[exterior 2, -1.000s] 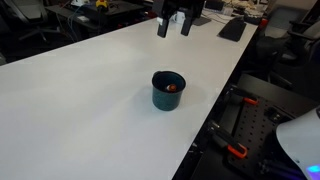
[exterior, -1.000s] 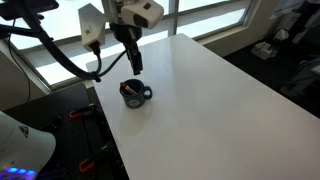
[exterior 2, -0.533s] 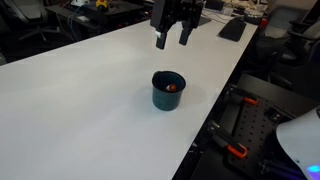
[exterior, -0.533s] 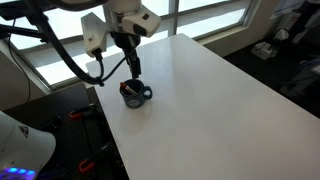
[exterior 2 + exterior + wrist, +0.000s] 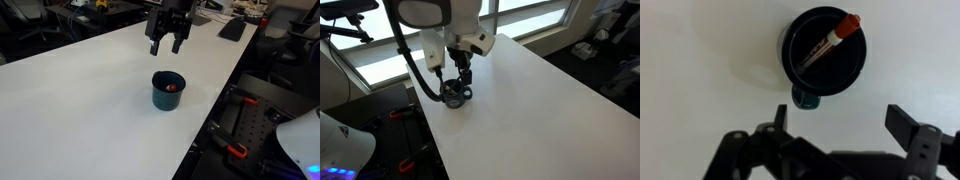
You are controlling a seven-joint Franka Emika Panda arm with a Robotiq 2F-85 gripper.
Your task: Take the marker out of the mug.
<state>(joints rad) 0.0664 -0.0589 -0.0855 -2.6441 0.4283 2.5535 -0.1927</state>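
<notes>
- My gripper [image 5: 166, 47] hangs above the mug [image 5: 165, 97], well apart from it, and its fingers [image 5: 902, 122] are spread wide with nothing between them.
- In the wrist view the mug [image 5: 843, 76] is in front of the fingers, not between them, so I judge that I must first move over it.
- The marker [image 5: 828, 48] lies slanted inside the mug. Its reddish end [image 5: 847, 24] leans on the rim and the white body goes down to the bottom.
- I think the marker is light and stiff. Its smooth body can slip or turn between the pads.
- I would take hold just under the reddish end, because this part stands highest and nearest to the opening.
- The opening is narrow for wide fingers. If one finger touches the wall, the small glossy mug may slide or tip over.
- The white table [image 5: 90, 110] is bare around the mug, so there is much room to lift and to put down.
- In an exterior view the mug [image 5: 455, 96] stands near the table edge [image 5: 426, 118]; I would carry the marker inward, away from this edge.
</notes>
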